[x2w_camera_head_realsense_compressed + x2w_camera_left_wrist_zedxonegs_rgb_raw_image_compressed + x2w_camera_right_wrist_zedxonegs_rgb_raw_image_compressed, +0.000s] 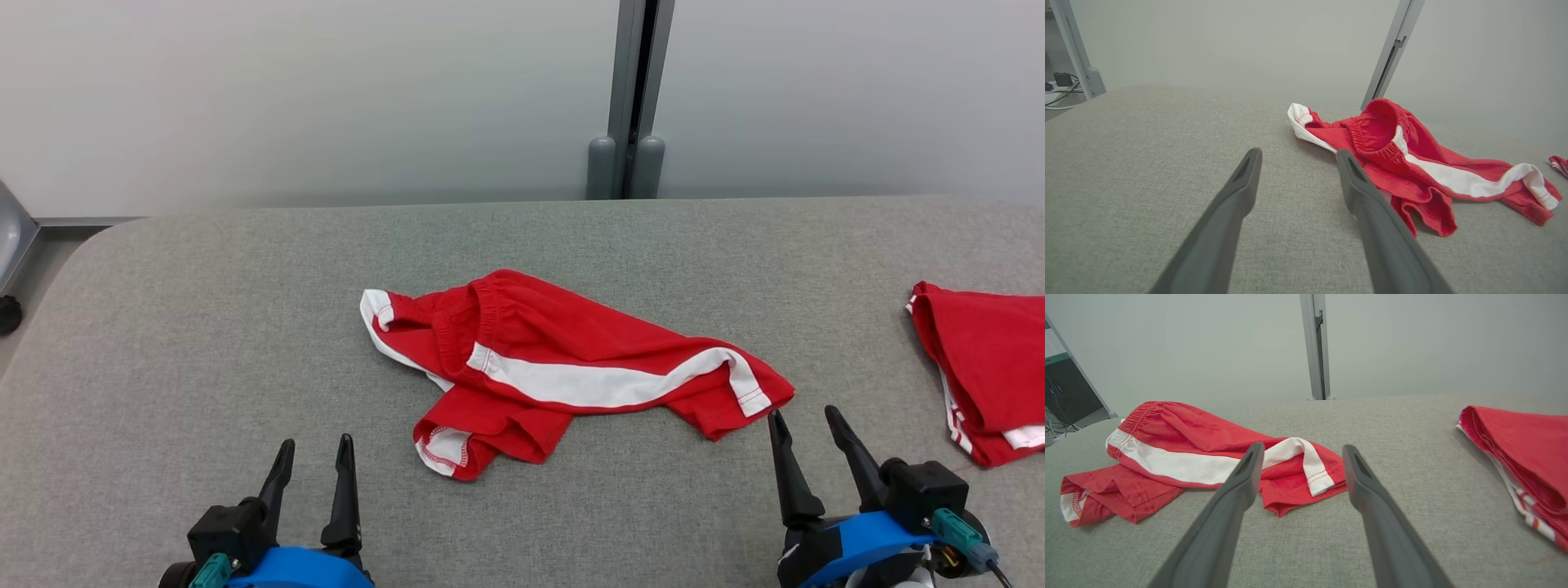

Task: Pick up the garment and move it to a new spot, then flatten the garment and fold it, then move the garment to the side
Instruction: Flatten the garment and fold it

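Black hands (317, 441) (802, 411), blue wrists (865, 531), teal plugs (953, 528)

place: lab | cues: grey padded table (163, 367), frosted partition panels (326, 98)

Garment (563, 359) red w/ white stripe; 2nd folded garment (984, 367) red/white; table (204, 343) grey.

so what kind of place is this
Probably a robot test area rather than a home: a grey fabric-covered table stands before plain pale partition panels joined by a metal post, with crumpled red shorts in the middle and a folded red garment to the right.
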You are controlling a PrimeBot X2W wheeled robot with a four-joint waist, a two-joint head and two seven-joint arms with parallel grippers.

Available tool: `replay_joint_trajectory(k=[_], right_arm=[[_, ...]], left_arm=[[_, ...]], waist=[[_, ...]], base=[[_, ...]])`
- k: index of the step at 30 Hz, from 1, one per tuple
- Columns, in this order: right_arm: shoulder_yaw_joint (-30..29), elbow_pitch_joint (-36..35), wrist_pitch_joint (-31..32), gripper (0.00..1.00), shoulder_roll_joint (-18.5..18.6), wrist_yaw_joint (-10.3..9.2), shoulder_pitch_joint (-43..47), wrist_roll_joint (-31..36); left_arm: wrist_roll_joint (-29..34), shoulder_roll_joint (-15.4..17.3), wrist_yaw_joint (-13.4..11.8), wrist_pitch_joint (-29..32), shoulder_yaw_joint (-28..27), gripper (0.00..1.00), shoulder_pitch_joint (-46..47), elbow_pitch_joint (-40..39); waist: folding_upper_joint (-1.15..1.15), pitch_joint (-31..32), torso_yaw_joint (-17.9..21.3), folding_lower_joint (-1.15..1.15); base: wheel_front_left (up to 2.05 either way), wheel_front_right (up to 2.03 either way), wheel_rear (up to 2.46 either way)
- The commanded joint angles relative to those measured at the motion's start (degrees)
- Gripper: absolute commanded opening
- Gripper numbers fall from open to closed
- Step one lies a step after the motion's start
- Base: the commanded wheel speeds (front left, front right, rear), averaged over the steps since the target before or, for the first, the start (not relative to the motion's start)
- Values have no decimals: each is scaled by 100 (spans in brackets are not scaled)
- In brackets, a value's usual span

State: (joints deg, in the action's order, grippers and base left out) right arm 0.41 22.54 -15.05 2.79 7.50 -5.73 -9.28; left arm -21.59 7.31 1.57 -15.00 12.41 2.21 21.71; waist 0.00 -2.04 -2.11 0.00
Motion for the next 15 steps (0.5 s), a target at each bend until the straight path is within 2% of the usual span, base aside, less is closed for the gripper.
replay_joint_trajectory(k=[1,10,15], right_arm=[[7,-16,-17,100,20,-1,40,-24],[66,-58,-17,100,20,-1,-54,-19],[143,-66,-17,100,19,-1,-173,21]], left_arm=[[32,8,17,-26,-20,100,-45,5],[203,66,173,14,99,100,300,16],[360,195,436,579,609,100,879,95]], waist=[[0,-3,1,0],[0,-145,78,0],[0,-312,199,0]], base=[[0,0,0],[0,0,0],[0,0,0]])
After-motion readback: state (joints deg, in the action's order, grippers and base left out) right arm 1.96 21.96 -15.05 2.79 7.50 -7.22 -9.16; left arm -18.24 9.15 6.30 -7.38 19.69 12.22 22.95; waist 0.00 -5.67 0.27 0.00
